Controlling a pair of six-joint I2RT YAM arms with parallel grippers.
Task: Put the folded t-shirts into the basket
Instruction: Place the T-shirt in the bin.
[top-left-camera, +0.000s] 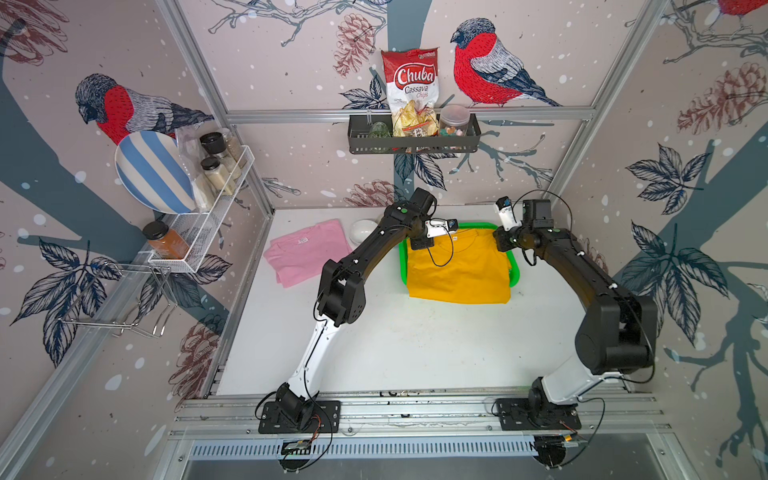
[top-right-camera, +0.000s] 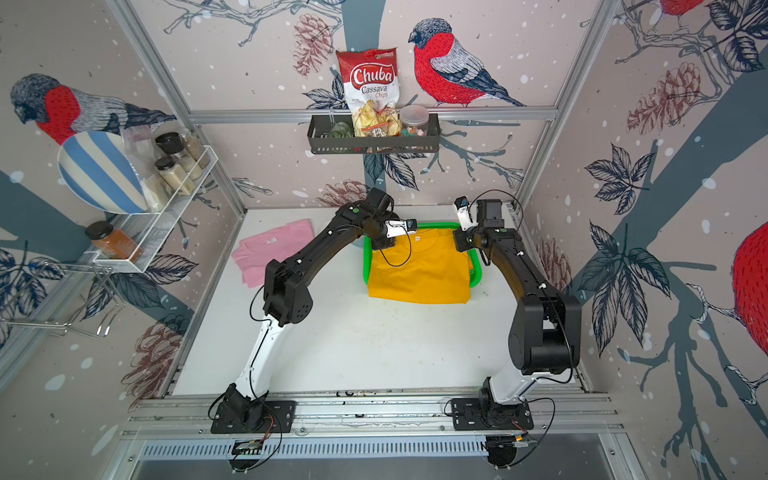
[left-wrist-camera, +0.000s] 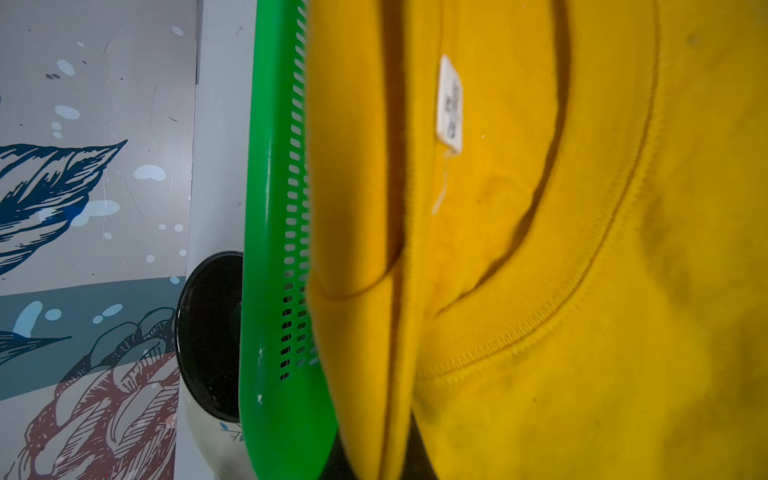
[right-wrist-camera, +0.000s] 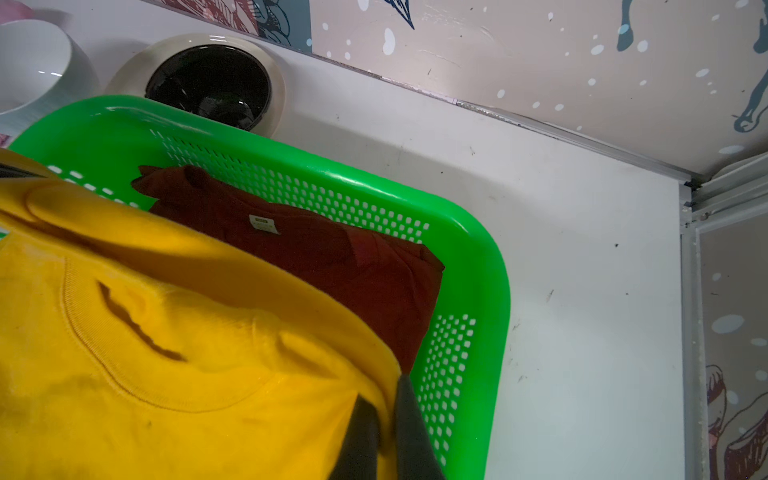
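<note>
My left claw (left-wrist-camera: 378, 453) and right claw (right-wrist-camera: 384, 428) pinch the yellow tee (top-left-camera: 457, 270) over the basket (top-left-camera: 514, 270). I can't read its neck label (left-wrist-camera: 449, 104); the shelf bag (top-left-camera: 411, 87) reads "Chuba Cassava Chips".

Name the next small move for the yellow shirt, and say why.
Probably carry it slightly farther back, then lower it. The left fingers and right fingers are shut on the collar corners of the yellow t-shirt above the basket, where the dark red t-shirt lies, yet the yellow hem overhangs the near rim onto the table.
</note>
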